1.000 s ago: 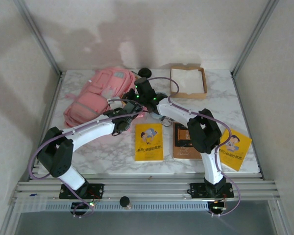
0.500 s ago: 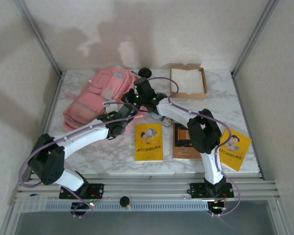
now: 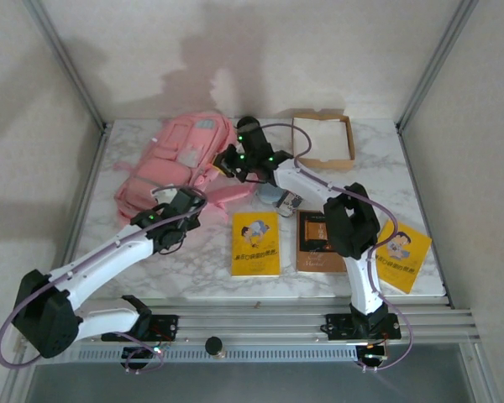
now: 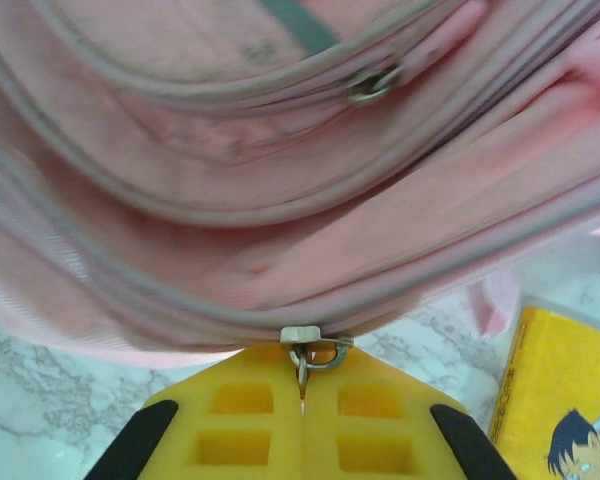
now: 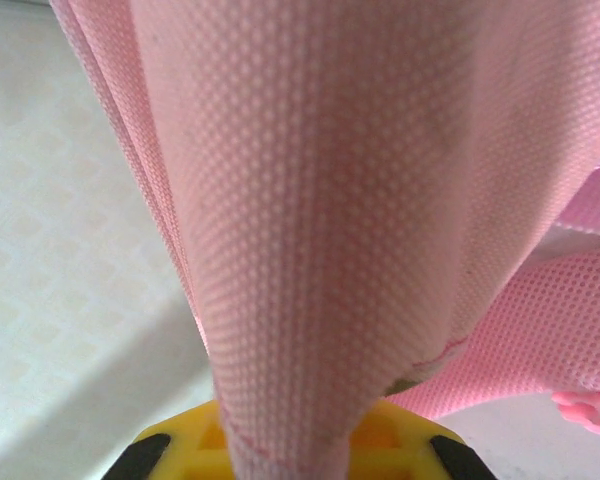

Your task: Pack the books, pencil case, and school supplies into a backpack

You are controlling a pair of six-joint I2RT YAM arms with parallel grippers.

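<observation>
The pink backpack point(image 3: 164, 164) lies far left on the table point(image 3: 386, 168). The left gripper point(image 4: 302, 380) pinches its zipper pull point(image 4: 315, 345), and the right gripper point(image 5: 292, 430) clamps its mesh fabric point(image 5: 310, 200). This looks like the opening step; next, the zipper likely needs drawing along its track. The books point(image 3: 256, 243) lie nearby.

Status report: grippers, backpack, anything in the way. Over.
Left gripper shut on zipper pull of backpack. Right gripper shut on backpack's pink mesh fabric. Yellow book, brown book, second yellow book flat on table, unpacked.

Shallow cardboard tray point(image 3: 324, 163) with white lining, at far edge of marble table point(image 3: 378, 172)
</observation>
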